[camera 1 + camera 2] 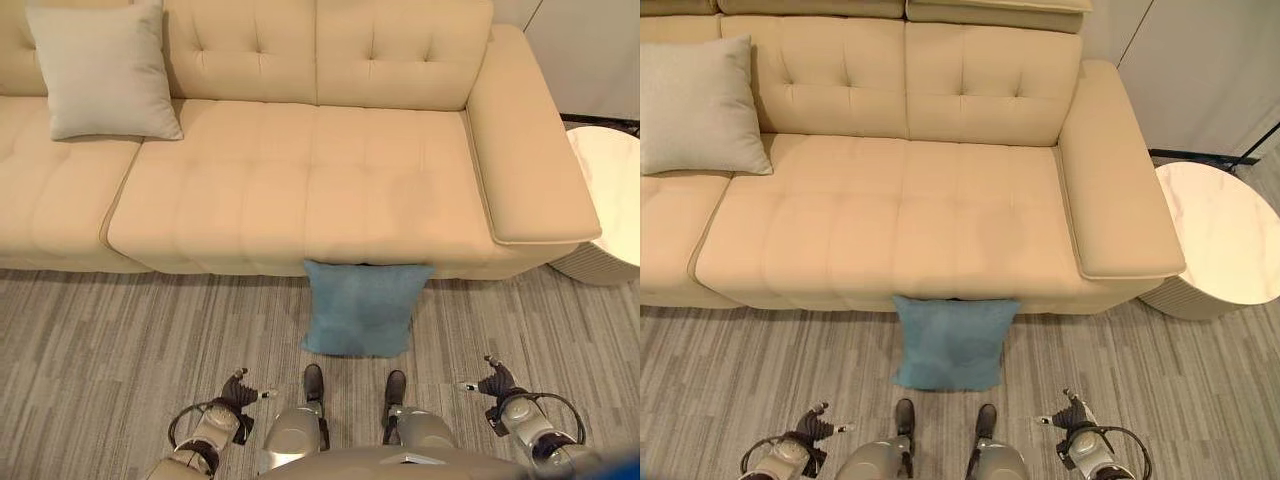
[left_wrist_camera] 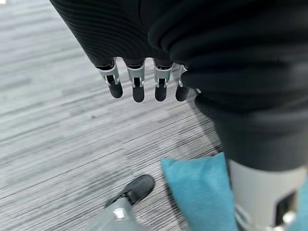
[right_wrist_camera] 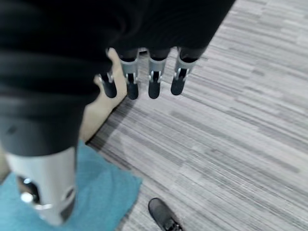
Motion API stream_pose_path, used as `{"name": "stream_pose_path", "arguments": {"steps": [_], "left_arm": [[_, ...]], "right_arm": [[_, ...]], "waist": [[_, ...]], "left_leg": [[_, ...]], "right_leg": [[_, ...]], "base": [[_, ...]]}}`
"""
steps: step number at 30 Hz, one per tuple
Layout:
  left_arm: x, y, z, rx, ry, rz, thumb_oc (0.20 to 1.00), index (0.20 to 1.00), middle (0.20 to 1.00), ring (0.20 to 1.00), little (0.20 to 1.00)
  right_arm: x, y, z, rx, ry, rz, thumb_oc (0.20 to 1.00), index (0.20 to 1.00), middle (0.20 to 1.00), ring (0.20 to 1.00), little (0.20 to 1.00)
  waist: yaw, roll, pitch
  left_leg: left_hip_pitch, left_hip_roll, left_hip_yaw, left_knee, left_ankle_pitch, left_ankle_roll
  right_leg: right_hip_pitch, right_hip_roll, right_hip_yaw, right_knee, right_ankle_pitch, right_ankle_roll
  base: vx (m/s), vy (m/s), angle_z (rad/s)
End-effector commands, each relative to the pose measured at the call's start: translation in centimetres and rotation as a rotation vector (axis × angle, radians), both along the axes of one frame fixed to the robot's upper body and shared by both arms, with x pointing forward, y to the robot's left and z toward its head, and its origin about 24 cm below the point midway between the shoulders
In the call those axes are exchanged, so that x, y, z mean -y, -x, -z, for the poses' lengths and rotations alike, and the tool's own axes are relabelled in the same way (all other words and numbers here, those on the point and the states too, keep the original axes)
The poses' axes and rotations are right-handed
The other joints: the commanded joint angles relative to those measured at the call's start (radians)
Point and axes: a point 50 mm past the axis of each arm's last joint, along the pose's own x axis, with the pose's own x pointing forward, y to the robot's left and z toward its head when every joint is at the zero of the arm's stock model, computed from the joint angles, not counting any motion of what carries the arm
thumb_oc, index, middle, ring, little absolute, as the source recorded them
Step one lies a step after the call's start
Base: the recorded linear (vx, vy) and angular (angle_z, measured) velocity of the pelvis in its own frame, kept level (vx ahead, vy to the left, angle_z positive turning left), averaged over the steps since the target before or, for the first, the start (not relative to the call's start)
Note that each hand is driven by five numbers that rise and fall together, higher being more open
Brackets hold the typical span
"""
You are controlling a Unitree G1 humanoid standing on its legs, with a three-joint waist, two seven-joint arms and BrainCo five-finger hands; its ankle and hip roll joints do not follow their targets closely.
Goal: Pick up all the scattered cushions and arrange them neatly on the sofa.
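A: Blue cushion [image 1: 358, 308] loc? 
B: Floor [image 1: 120, 340], leaning on sofa [image 1: 300, 190] front, ahead of and btwn left hand [image 1: 238, 392] and right hand [image 1: 497, 383]. Both hands empty, fingers relaxed, not gripping. Grey cushion [image 1: 100, 70] already on seat.

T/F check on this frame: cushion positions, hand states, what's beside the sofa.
1. The blue cushion lies on the floor against the sofa front. True.
2. The grey cushion lies on the floor. False: it leans upright against the sofa's backrest, on the seat.
3. The left hand holds the blue cushion. False: its fingers hang relaxed and hold nothing.
4. The right hand is empty, fingers relaxed. True.
5. A round white side table stands by the sofa's right armrest. True.
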Motion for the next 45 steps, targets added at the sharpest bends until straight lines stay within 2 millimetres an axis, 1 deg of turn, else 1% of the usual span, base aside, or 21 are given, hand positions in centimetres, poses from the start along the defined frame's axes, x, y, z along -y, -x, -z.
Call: {"name": "stream_pose_path", "arguments": {"steps": [1, 6, 7, 8, 10, 14, 15, 16, 17, 19, 20, 24, 27, 30, 32, 33, 36, 39, 43, 44, 45], "left_arm": [[-0.2, -1.7, -0.6, 0.048, -0.025, 0.001, 1.000, 1.000, 1.000, 1.000, 1.000], [0.3, -2.5, -0.8, 0.087, 0.000, -0.018, 1.000, 1.000, 1.000, 1.000, 1.000], [0.5, -4.9, -2.0, 0.190, 0.020, -0.068, 1.000, 1.000, 1.000, 1.000, 1.000], [0.5, -5.8, -2.5, 0.231, 0.027, -0.083, 1.000, 1.000, 1.000, 1.000, 1.000], [1.1, -10.7, -5.9, 0.464, 0.078, -0.142, 1.000, 1.000, 1.000, 1.000, 1.000], [1.9, -14.5, -9.3, 0.658, 0.131, -0.175, 1.000, 1.000, 1.000, 1.000, 1.000], [2.5, -16.5, -11.4, 0.754, 0.162, -0.187, 1.000, 1.000, 1.000, 1.000, 1.000], [2.7, -17.3, -12.5, 0.801, 0.170, -0.188, 1.000, 1.000, 1.000, 1.000, 1.000], [3.5, -19.9, -15.9, 0.924, 0.181, -0.174, 1.000, 1.000, 1.000, 1.000, 1.000], [3.7, -21.6, -18.8, 1.027, 0.169, -0.171, 1.000, 1.000, 1.000, 1.000, 1.000], [3.7, -21.6, -18.8, 1.028, 0.169, -0.171, 1.000, 1.000, 1.000, 1.000, 1.000], [4.7, -23.2, -22.0, 1.138, 0.164, -0.169, 1.000, 1.000, 1.000, 1.000, 1.000], [4.7, -24.6, -24.8, 1.205, 0.167, -0.187, 1.000, 1.000, 1.000, 1.000, 1.000], [4.4, -25.2, -26.5, 1.243, 0.175, -0.199, 1.000, 1.000, 1.000, 1.000, 1.000], [4.3, -25.7, -28.0, 1.275, 0.174, -0.196, 1.000, 1.000, 1.000, 1.000, 1.000], [4.3, -25.8, -28.0, 1.276, 0.174, -0.196, 1.000, 1.000, 1.000, 1.000, 1.000], [4.5, -26.3, -29.5, 1.303, 0.175, -0.181, 1.000, 1.000, 1.000, 1.000, 1.000], [5.0, -26.9, -31.4, 1.340, 0.174, -0.158, 1.000, 1.000, 1.000, 1.000, 1.000], [6.4, -27.7, -34.8, 1.417, 0.183, -0.137, 1.000, 1.000, 1.000, 1.000, 1.000], [6.4, -27.7, -34.8, 1.417, 0.183, -0.137, 1.000, 1.000, 1.000, 1.000, 1.000], [7.4, -27.9, -36.6, 1.462, 0.207, -0.117, 1.000, 1.000, 1.000, 1.000, 1.000]], "right_arm": [[0.4, -0.7, -0.5, 0.034, 0.023, -0.013, 1.000, 1.000, 1.000, 1.000, 1.000], [0.5, -1.3, -0.9, 0.067, 0.023, -0.003, 1.000, 1.000, 1.000, 1.000, 1.000], [0.4, -3.3, -2.1, 0.145, 0.022, 0.000, 1.000, 1.000, 1.000, 1.000, 1.000], [0.4, -4.1, -2.6, 0.180, 0.022, 0.002, 1.000, 1.000, 1.000, 1.000, 1.000], [0.3, -8.3, -6.0, 0.387, 0.006, 0.035, 1.000, 1.000, 1.000, 1.000, 1.000], [0.0, -11.8, -9.7, 0.579, 0.003, 0.057, 1.000, 1.000, 1.000, 1.000, 1.000], [-0.2, -13.4, -11.5, 0.659, 0.014, 0.072, 1.000, 1.000, 1.000, 1.000, 1.000], [-0.4, -14.3, -12.6, 0.716, 0.005, 0.083, 1.000, 1.000, 1.000, 1.000, 1.000], [-0.5, -16.5, -15.9, 0.851, 0.008, 0.124, 1.000, 1.000, 1.000, 1.000, 1.000], [-0.6, -17.8, -18.6, 0.971, 0.010, 0.165, 1.000, 1.000, 1.000, 1.000, 1.000], [-0.6, -17.8, -18.6, 0.972, 0.011, 0.165, 1.000, 1.000, 1.000, 1.000, 1.000], [-0.2, -19.0, -21.5, 1.098, 0.014, 0.241, 1.000, 1.000, 1.000, 1.000, 1.000], [-0.1, -20.4, -24.5, 1.175, -0.001, 0.251, 1.000, 1.000, 1.000, 1.000, 1.000], [-0.1, -21.2, -26.4, 1.217, -0.020, 0.233, 1.000, 1.000, 1.000, 1.000, 1.000], [-0.1, -21.8, -28.6, 1.267, -0.037, 0.214, 1.000, 1.000, 1.000, 1.000, 1.000], [-0.1, -21.8, -28.7, 1.268, -0.037, 0.214, 1.000, 1.000, 1.000, 1.000, 1.000], [-0.5, -22.5, -31.1, 1.313, -0.047, 0.169, 1.000, 1.000, 1.000, 1.000, 1.000], [-1.4, -23.1, -33.2, 1.356, -0.056, 0.119, 1.000, 1.000, 1.000, 1.000, 1.000], [-4.1, -24.0, -36.4, 1.416, -0.073, 0.033, 1.000, 1.000, 1.000, 1.000, 1.000], [-4.1, -24.0, -36.4, 1.416, -0.073, 0.033, 1.000, 1.000, 1.000, 1.000, 1.000], [-5.8, -24.3, -38.2, 1.453, -0.079, -0.025, 1.000, 1.000, 1.000, 1.000, 1.000]], "waist": [[-0.002, -0.016, -0.011], [-0.008, -0.007, 0.004], [-0.007, 0.001, 0.059], [-0.007, 0.004, 0.076], [-0.004, 0.026, 0.138], [-0.013, 0.032, 0.160], [-0.019, 0.036, 0.177], [-0.023, 0.038, 0.174], [-0.035, 0.047, 0.186], [-0.048, 0.057, 0.196], [-0.048, 0.056, 0.193], [-0.066, 0.071, 0.193], [-0.078, 0.075, 0.187], [-0.079, 0.073, 0.189], [-0.080, 0.066, 0.196], [-0.081, 0.065, 0.195], [-0.079, 0.059, 0.205], [-0.079, 0.054, 0.211], [-0.075, 0.047, 0.220], [-0.075, 0.047, 0.220], [-0.074, 0.047, 0.229]], "left_leg": [[-0.078, -0.042, -0.068, 0.082, -0.087, -0.039], [-0.078, -0.039, -0.075, 0.063, -0.071, -0.045], [-0.143, -0.037, -0.087, 0.097, -0.063, -0.044], [-0.178, -0.036, -0.091, 0.119, -0.061, -0.044], [-0.353, -0.035, -0.095, 0.227, -0.054, -0.050], [-0.515, -0.019, -0.098, 0.330, -0.088, -0.060], [-0.603, -0.009, -0.100, 0.383, -0.093, -0.061], [-0.652, -0.006, -0.101, 0.405, -0.097, -0.061], [-0.784, 0.004, -0.106, 0.485, -0.113, -0.056], [-0.904, 0.009, -0.110, 0.564, -0.131, -0.052], [-0.910, 0.009, -0.109, 0.567, -0.132, -0.052], [-1.085, 0.002, -0.115, 0.673, -0.159, -0.039], [-1.224, -0.008, -0.113, 0.741, -0.167, -0.031], [-1.281, -0.011, -0.110, 0.764, -0.170, -0.025], [-1.335, -0.012, -0.110, 0.789, -0.174, -0.017], [-1.339, -0.012, -0.109, 0.792, -0.175, -0.017], [-1.396, -0.012, -0.107, 0.839, -0.182, -0.013], [-1.441, -0.015, -0.112, 0.881, -0.186, -0.014], [-1.483, -0.015, -0.117, 0.918, -0.194, -0.016], [-1.483, -0.015, -0.117, 0.918, -0.194, -0.016], [-1.490, -0.014, -0.120, 0.927, -0.197, -0.016]], "right_leg": [[0.002, -0.049, -0.012, 0.052, -0.037, 0.094], [-0.010, -0.049, -0.022, 0.060, -0.050, 0.088], [-0.091, -0.058, -0.020, 0.128, -0.059, 0.077], [-0.130, -0.064, -0.021, 0.159, -0.062, 0.072], [-0.316, -0.088, -0.026, 0.300, -0.082, 0.047], [-0.485, -0.106, -0.008, 0.413, -0.123, 0.046], [-0.575, -0.111, 0.002, 0.475, -0.136, 0.039], [-0.622, -0.114, 0.009, 0.502, -0.143, 0.037], [-0.758, -0.124, 0.027, 0.598, -0.171, 0.030], [-0.882, -0.133, 0.049, 0.689, -0.200, 0.022], [-0.888, -0.133, 0.050, 0.693, -0.201, 0.022], [-1.075, -0.136, 0.083, 0.824, -0.238, 0.014], [-1.232, -0.144, 0.120, 0.909, -0.252, 0.012], [-1.297, -0.144, 0.139, 0.937, -0.253, 0.012], [-1.353, -0.143, 0.160, 0.961, -0.255, 0.014], [-1.357, -0.143, 0.162, 0.964, -0.256, 0.014], [-1.415, -0.147, 0.181, 1.005, -0.264, 0.014], [-1.455, -0.150, 0.192, 1.040, -0.269, 0.009], [-1.490, -0.148, 0.199, 1.061, -0.267, 0.010], [-1.490, -0.148, 0.199, 1.061, -0.267, 0.010], [-1.491, -0.146, 0.198, 1.059, -0.267, 0.013]], "base": [[-0.04, -0.056, -0.02], [-0.05, -0.045, 0.03], [-0.27, -0.038, 0.13], [-0.37, -0.046, 0.30], [-0.29, -0.013, 0.49], [-0.10, -0.009, 0.16], [-0.14, 0.005, 0.03], [-0.17, 0.034, 0.09], [-0.11, 0.037, 0.10], [-0.04, 0.022, 0.04], [0.00, 0.017, -0.05], [0.03, 0.032, -0.15], [0.03, 0.012, -0.07], [0.03, 0.005, 0.04], [0.05, 0.001, 0.00], [0.05, 0.004, 0.00], [0.06, -0.004, -0.03], [0.06, -0.020, 0.01], [0.03, -0.002, 0.01], [0.03, 0.014, -0.02], [0.04, 0.009, -0.04]]}}
